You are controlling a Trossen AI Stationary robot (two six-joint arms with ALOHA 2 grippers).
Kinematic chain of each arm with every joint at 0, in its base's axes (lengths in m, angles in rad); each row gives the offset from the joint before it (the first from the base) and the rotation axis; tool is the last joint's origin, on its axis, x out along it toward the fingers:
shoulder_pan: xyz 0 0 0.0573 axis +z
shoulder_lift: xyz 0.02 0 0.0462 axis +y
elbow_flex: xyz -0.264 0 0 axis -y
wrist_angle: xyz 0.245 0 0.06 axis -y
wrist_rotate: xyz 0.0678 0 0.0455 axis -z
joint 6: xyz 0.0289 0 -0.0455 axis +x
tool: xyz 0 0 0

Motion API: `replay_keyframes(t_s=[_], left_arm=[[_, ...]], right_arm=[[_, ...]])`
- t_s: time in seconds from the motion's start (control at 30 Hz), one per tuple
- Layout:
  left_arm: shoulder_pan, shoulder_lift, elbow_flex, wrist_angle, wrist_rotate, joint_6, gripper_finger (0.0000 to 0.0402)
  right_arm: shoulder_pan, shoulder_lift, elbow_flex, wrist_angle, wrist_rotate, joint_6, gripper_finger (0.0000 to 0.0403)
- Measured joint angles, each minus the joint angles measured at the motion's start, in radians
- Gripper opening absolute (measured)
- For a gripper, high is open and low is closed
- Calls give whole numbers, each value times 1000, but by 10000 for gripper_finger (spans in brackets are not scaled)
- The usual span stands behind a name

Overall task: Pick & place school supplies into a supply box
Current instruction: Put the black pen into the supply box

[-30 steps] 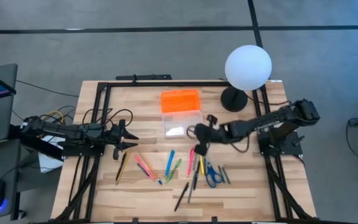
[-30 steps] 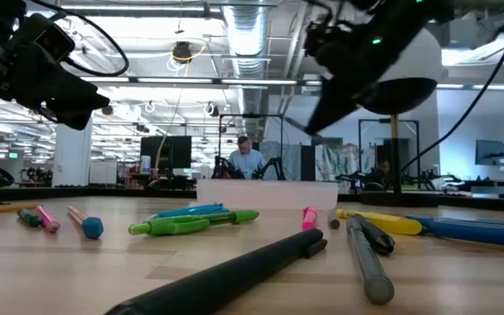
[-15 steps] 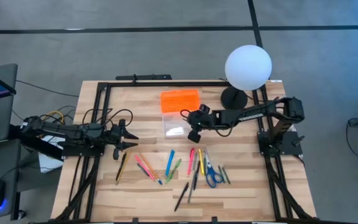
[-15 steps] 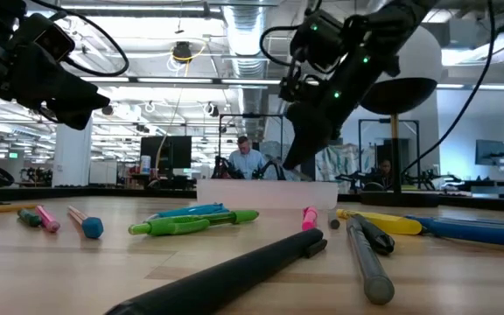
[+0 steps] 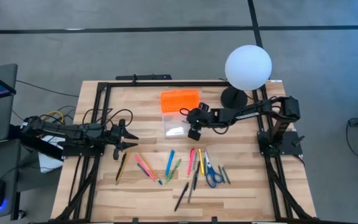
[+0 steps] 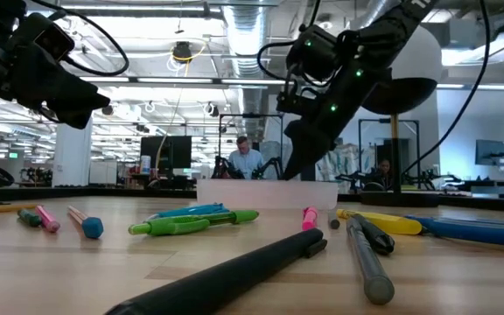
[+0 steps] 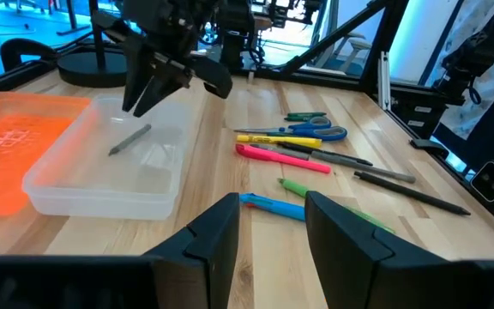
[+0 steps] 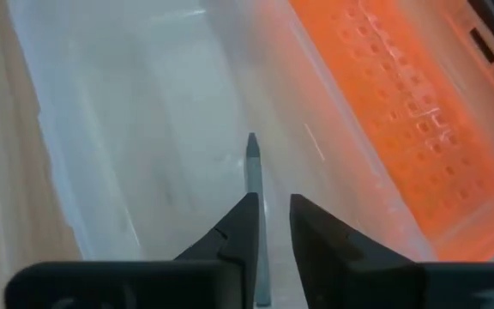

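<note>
Wooden table (image 5: pixel 104 186), open-plan room behind, right gripper (image 7: pixel 144 86) jaws parted over grey pencil (image 7: pixel 130 139)

Overhead looking straight down; low looking level across table (image 6: pixel 77 271); wrists close, angled down. Shared everywhere: clear box (image 5: pixel 181 122).

Your right gripper (image 5: pixel 192 132) now sits over the clear plastic supply box (image 7: pixel 101 172), no longer above the pens; its fingers (image 8: pixel 238 225) part, a grey pencil (image 7: pixel 129 140) lies inside.

Grey floor (image 5: pixel 166 56) with dark seams, bright open hall of ceiling ducts (image 6: pixel 243 26), monitors (image 6: pixel 169 153) behind.
</note>
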Motion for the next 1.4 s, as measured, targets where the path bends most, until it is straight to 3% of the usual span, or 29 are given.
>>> replay_keyframes(t_s=[0.2,0.5,0.7,0.83,0.97,1.1,1.27,1.4], left_arm=[[0,8,0,-1,15,-28,129],[-9,148,0,-4,35,-245,129],[-85,296,29,-7,-35,-359,129],[-156,407,116,-12,-109,-396,129],[-229,534,250,-144,-196,-458,129],[-290,683,411,-425,-256,-627,129],[-342,889,571,-718,-224,-899,129],[-367,1034,677,-838,-175,-997,129]], right_arm=[[30,-31,0,2,3,-22,79],[176,-160,1,-20,3,-89,77],[252,-212,1,-64,5,-98,77],[281,-213,0,-79,7,-104,77],[296,-201,-10,-91,9,-104,77],[306,-202,-50,-69,10,-94,77],[324,-202,-92,-31,10,-73,77],[342,-202,-123,49,9,-115,77]])
